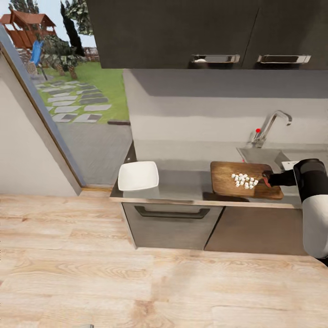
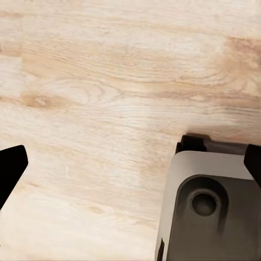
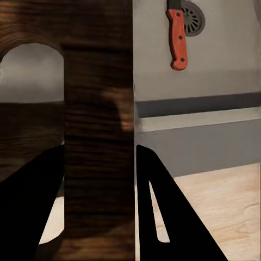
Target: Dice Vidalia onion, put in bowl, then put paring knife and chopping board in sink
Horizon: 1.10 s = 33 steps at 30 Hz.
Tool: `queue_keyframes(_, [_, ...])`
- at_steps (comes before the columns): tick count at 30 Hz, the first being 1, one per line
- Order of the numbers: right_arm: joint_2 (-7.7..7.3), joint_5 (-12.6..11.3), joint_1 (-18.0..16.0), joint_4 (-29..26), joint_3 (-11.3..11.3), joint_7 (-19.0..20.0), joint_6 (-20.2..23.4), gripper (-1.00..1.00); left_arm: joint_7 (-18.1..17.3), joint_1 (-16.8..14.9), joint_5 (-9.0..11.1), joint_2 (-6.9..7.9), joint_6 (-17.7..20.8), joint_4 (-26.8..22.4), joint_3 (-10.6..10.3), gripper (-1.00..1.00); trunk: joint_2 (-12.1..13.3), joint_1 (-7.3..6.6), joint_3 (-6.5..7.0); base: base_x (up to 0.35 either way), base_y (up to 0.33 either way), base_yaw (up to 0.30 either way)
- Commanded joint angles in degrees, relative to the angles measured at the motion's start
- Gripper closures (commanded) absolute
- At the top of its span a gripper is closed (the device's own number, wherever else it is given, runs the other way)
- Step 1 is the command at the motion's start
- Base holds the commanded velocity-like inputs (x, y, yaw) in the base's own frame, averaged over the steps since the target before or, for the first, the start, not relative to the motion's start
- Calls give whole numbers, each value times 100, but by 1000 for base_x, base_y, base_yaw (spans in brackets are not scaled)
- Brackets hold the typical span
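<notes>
**A:** Since the paring knife already lies in the sink, its reddish handle just beside the round drain, how much of the job would you call done?

**B:** More than half, by my reading. The onion is cut: a small heap of pale diced onion sits on the chopping board, around the board's middle. The board is held up in the air near the front edge of the surface, towards its right end, with the sink behind it at the far right corner.

**A:** And the bowl?

**B:** White, and nothing in it that I can see. It stands at the left end of the surface, well apart from the board. So the dice have not gone across yet. That transfer is left, and then the board has to follow the knife into the sink.

**A:** What is the right gripper doing?

**B:** It is at the board's right edge. In the right wrist view the dark wood runs between its two fingers, so I judge it clamped on the board. The board is lifted off the surface.

**A:** The left gripper?

**B:** Spread wide and holding nothing, hanging over the pale wooden floor, away from the work.

**A:** Any worry?

**B:** Tilting the board could spill loose dice short of the bowl.
</notes>
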Motion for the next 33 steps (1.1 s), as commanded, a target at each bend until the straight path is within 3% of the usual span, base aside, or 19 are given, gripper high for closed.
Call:
queue_keyframes(1, [4, 32, -7, -5, -22, 53, 17, 100, 0, -8, 37, -4, -31, 21, -48, -100, -10, 4, -1, -3, 209, 0])
queue_keyframes(17, [4, 32, -3, 3, -22, 53, 17, 100, 0, -8, 37, -4, -34, 21, -41, -100, -10, 4, 142, 4, 274, 0])
queue_keyframes(33, [12, 23, -6, 123, -20, -85, 10, 100, 0, -8, 37, -4, -33, 19, -44, -100, -10, 4, 285, 122, 278, 0])
